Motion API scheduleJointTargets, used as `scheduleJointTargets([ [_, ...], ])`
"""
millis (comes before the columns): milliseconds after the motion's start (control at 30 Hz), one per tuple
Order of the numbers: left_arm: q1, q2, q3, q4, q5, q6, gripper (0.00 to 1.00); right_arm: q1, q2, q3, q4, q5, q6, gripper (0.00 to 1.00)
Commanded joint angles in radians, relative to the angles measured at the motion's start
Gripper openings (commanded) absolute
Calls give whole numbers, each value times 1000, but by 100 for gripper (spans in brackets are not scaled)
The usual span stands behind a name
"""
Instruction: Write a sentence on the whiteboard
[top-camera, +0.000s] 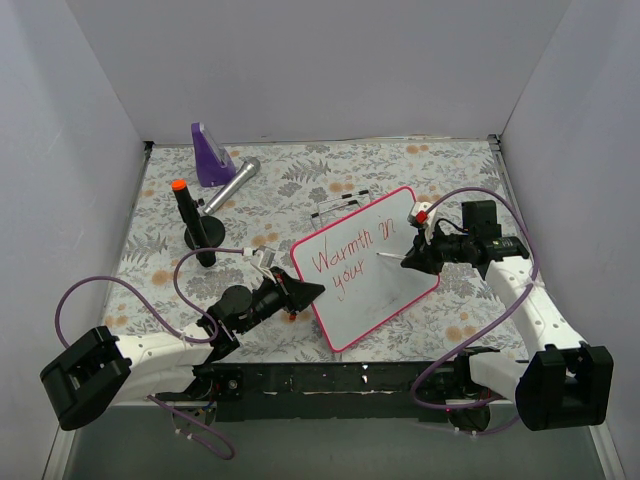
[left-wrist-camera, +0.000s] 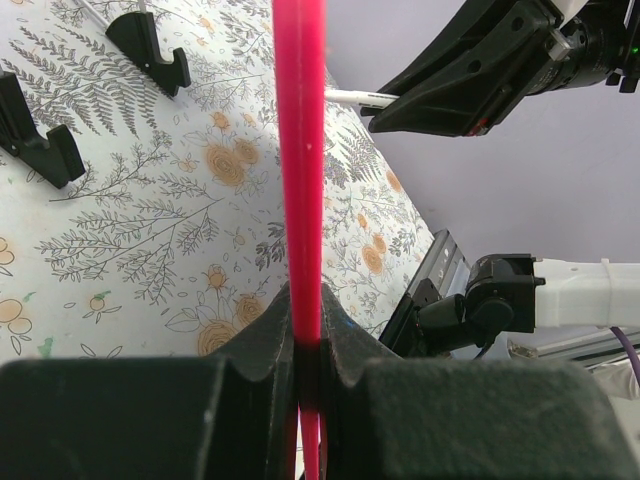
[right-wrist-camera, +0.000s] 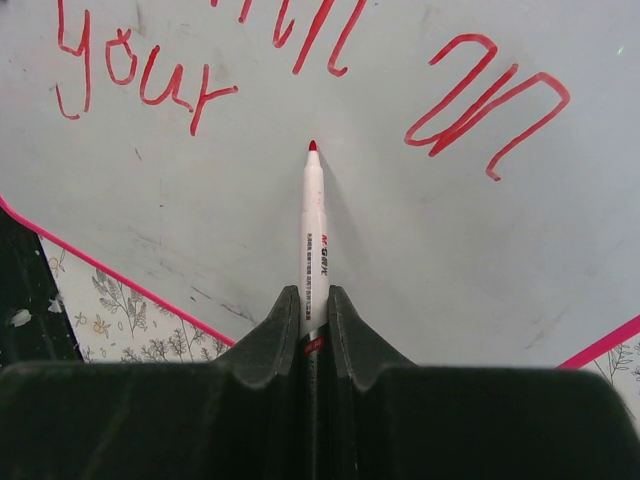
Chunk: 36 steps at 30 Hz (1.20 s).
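Holding the whiteboard (top-camera: 392, 292) by its pink frame, our left gripper (top-camera: 300, 292) is closed on the left edge; we judge this is so that the board does not slide under the pen. The board is held up above the flowered table (top-camera: 300, 170), between both arms. Our right gripper (top-camera: 412, 260) is closed on a white marker (right-wrist-camera: 314, 230), with the red tip aimed at the bare space right of "your". The sentence (top-camera: 345, 258) reads only "Warmth in your", so one word is not yet written. Whether the tip touches, we cannot tell.
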Motion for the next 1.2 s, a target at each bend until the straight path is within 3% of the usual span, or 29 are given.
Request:
scheduleJointTargets([
  [0,-3,-8,37,63,11,17,0,4,9,7,41,2,13,1],
  [600,-3,9,40,74,17,22,0,47,47,22,18,-32,-3,1],
  [1167,-2,-22,26,58,-1,28,0,13,9,5,-20,34,-25,1],
])
